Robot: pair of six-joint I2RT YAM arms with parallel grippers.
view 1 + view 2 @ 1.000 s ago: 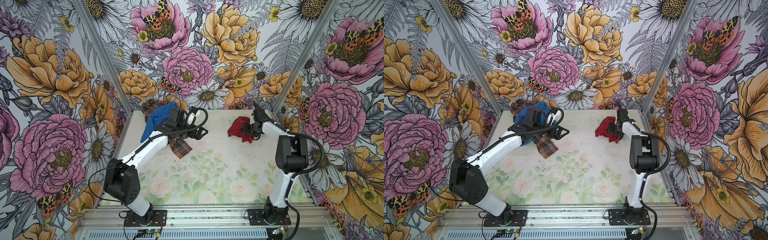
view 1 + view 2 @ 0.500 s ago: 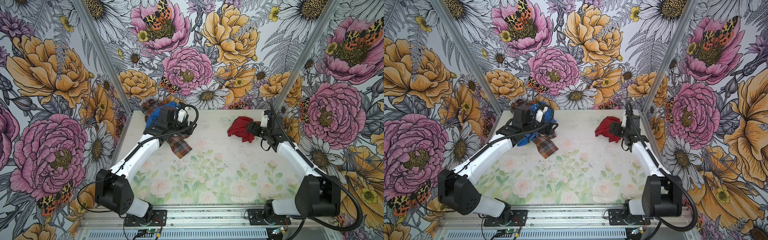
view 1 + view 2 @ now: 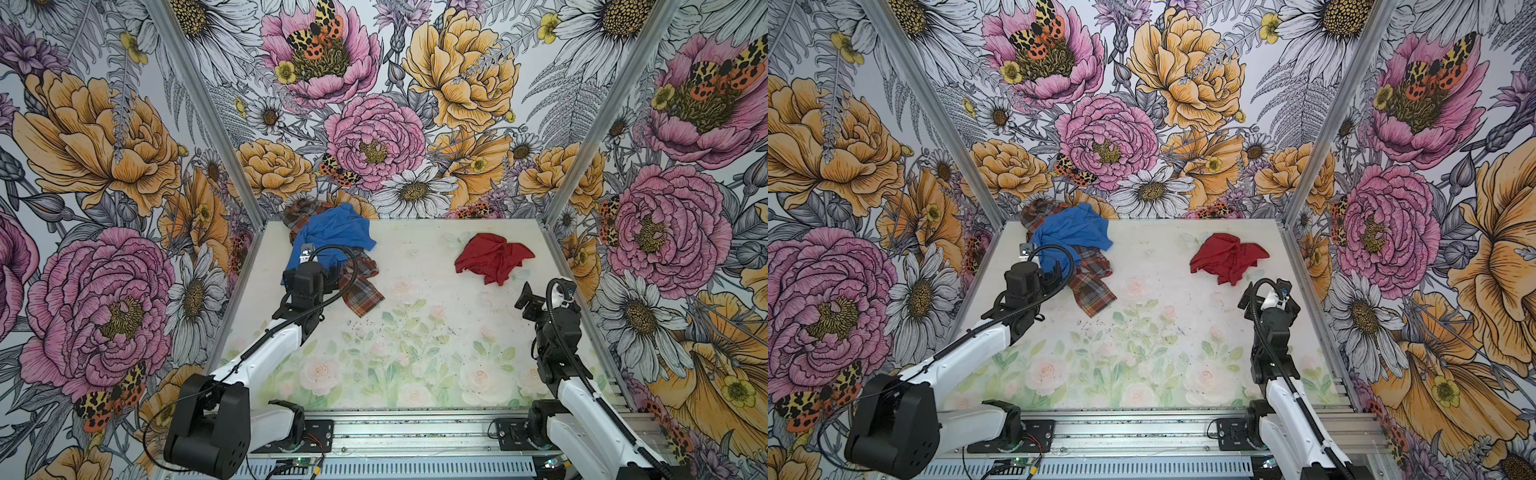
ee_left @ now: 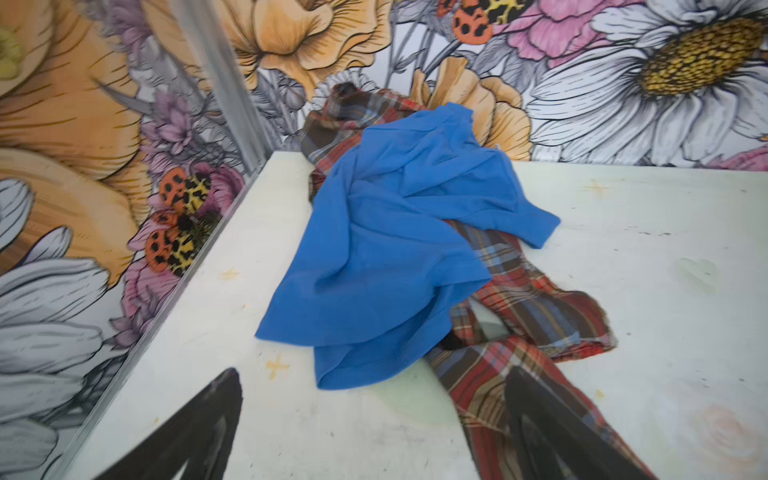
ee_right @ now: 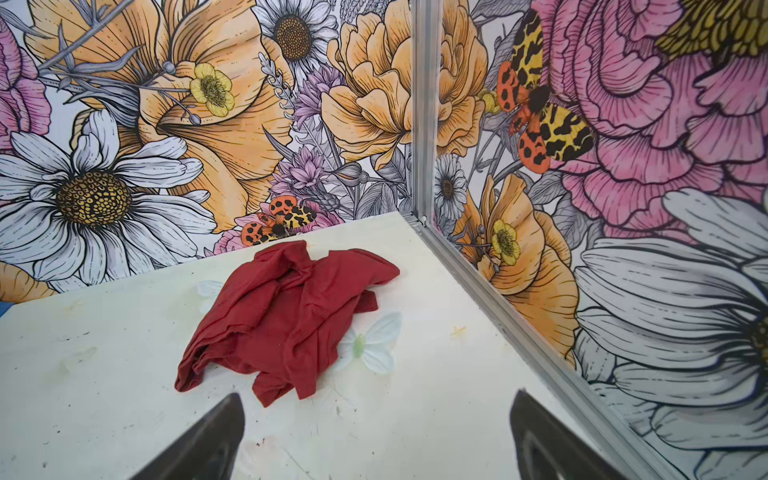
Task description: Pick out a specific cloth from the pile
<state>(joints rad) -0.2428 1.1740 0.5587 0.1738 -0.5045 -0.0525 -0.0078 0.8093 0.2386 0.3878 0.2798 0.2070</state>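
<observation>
Red cloth (image 3: 494,262) crumpled alone on the surface (image 3: 415,249) near the far right corner, well apart from the pile (image 3: 332,245): judged already picked out. Right tool (image 5: 374,399) just short of it, jaws wide, empty. In the pile, blue cloth (image 4: 395,257) draped over plaid (image 4: 536,307). Left tool (image 4: 374,370) wide too, empty, facing the pile; contact with plaid unclear.
</observation>
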